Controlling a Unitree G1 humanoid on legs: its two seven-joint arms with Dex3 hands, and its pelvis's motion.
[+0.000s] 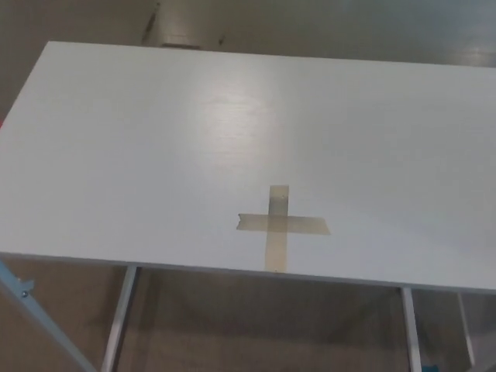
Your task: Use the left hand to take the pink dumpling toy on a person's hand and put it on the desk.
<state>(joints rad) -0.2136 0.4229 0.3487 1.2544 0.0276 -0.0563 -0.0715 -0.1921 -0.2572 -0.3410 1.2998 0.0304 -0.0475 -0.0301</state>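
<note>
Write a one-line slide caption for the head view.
White desk seen from above, marked with a tan tape cross near its front edge; no robot hand, person or dumpling toy in view.

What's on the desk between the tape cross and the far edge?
Nothing: in the head view the white desk is bare from the tape cross to its far edge.

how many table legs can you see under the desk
2: one leg under the desk's near edge at left, another leg at right. Far legs may be hidden.
</note>
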